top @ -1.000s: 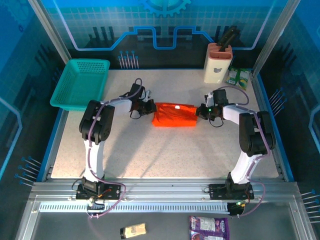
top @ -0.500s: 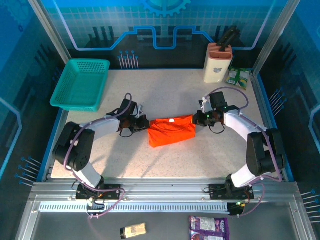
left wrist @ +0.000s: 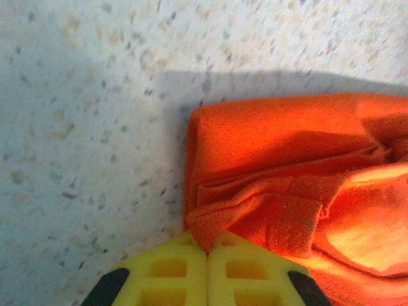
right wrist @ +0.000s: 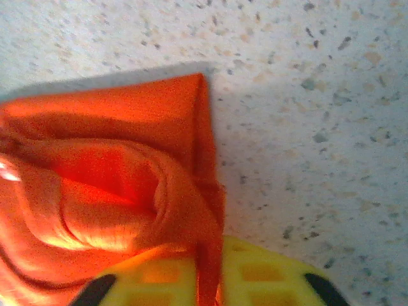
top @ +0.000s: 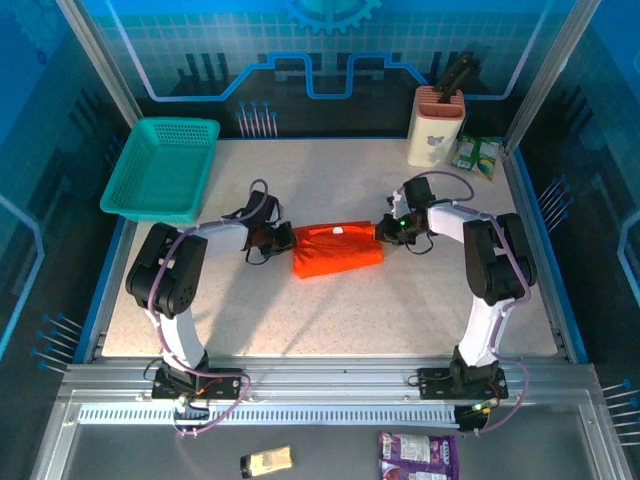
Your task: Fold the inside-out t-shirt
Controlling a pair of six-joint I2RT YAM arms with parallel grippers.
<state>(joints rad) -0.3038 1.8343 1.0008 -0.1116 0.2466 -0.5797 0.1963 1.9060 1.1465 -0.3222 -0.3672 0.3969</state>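
The orange t-shirt lies folded into a compact bundle at the middle of the speckled table. My left gripper is shut on its left edge; in the left wrist view the yellow fingers pinch a fold of the orange t-shirt. My right gripper is shut on the right edge; in the right wrist view a strip of the t-shirt runs down between the yellow fingers.
A teal mesh basket sits at the back left corner. A cream knife block and a green carton stand at the back right. Bare table stretches in front of the bundle.
Both grippers carried the cloth toward me, then back away again; the bundle now lies narrower, with the right gripper further left and the left arm bent closer in.
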